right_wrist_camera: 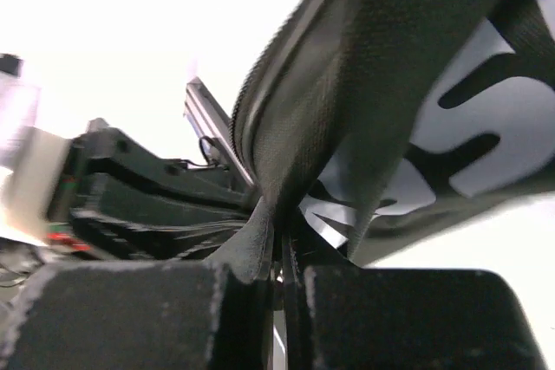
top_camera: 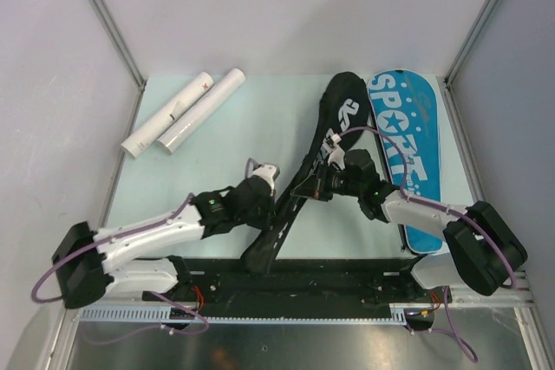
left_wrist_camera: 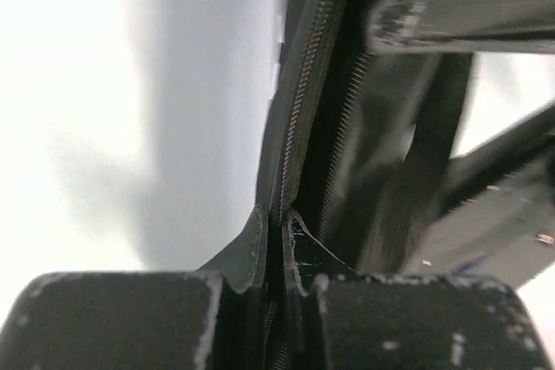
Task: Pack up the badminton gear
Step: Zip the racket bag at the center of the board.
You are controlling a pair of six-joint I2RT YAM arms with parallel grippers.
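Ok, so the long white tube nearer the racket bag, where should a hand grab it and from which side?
Probably near the far end of that long white tube, straight down from above, fingers across its width. It lies flat, with the other white tube close alongside, but its far end sticks out past that neighbour, leaving both sides free.
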